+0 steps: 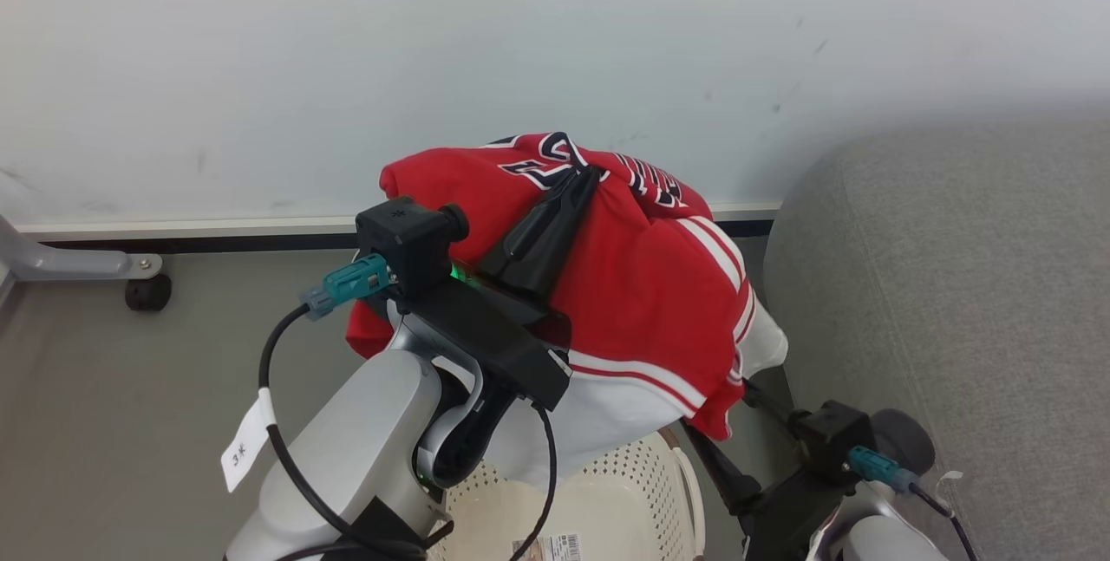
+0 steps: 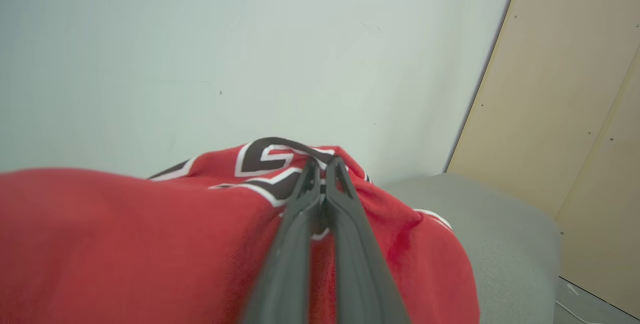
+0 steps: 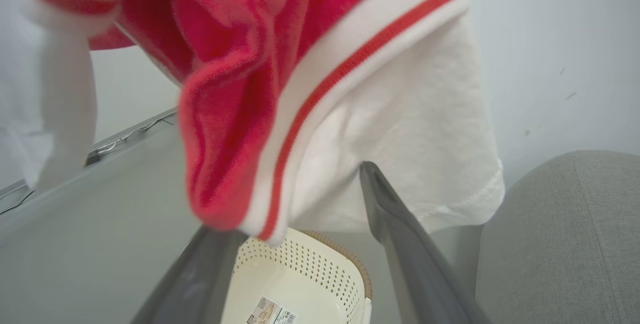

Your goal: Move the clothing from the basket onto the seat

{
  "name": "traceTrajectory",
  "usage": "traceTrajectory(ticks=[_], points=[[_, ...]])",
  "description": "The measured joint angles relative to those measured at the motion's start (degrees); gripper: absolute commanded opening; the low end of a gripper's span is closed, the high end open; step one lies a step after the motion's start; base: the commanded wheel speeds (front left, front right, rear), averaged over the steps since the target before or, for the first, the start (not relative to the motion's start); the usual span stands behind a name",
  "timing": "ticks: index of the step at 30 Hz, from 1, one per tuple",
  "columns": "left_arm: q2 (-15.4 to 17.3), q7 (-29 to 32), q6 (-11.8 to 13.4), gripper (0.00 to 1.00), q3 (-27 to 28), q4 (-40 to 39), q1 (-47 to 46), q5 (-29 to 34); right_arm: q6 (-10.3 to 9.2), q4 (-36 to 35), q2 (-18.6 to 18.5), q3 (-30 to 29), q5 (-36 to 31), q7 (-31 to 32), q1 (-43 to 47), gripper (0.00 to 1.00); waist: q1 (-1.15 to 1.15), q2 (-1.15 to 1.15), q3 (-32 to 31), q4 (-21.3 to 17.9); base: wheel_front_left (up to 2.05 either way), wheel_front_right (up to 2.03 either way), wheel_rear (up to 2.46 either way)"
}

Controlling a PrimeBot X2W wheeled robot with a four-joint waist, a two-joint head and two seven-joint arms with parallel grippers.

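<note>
Left gripper [image 1: 588,174] fingers pinch tight on the red clothing [image 1: 642,283], which drapes over them above the basket [image 1: 646,474]. Right gripper [image 3: 291,199] fingers are spread wide just under the cloth, holding nothing, near the seat [image 1: 954,283].

You have the red clothing [image 1: 642,283] bunched in the air, black-and-white lettering on top and striped trim and white lining hanging below, right above the cream perforated basket [image 1: 637,479], with the big grey seat [image 1: 954,283] just to its right.
</note>
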Motion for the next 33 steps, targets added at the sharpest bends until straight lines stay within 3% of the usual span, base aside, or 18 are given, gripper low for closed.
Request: traceTrajectory(ticks=[22,23,24,33], points=[[-0.59,2.03,-0.01,0.0,-4.19,-1.0,2.2,-1.42,0.0,6.67,5.42,-2.18,1.69,-2.18,-8.93,1.0,0.0,0.0,-0.99,2.43,0.0,0.0,0.0],[-0.59,2.2,-0.01,0.0,-4.31,-0.98,2.44,-1.42,0.0,6.71,5.44,-2.18,1.72,-2.47,-9.17,0.44,0.0,0.0,-0.99,2.5,0.0,0.0,0.0],[-0.59,2.46,-0.01,0.0,-4.38,-0.92,2.54,-1.43,0.0,6.73,5.44,-2.11,1.78,-2.49,-9.41,0.02,0.0,0.0,-0.99,2.57,0.0,0.0,0.0],[0.54,3.02,0.46,0.0,-4.25,0.59,4.41,-1.76,0.0,5.53,5.22,-2.18,3.26,-2.54,-9.76,0.0,0.0,0.0,-0.77,2.21,0.0,0.0,0.0]])
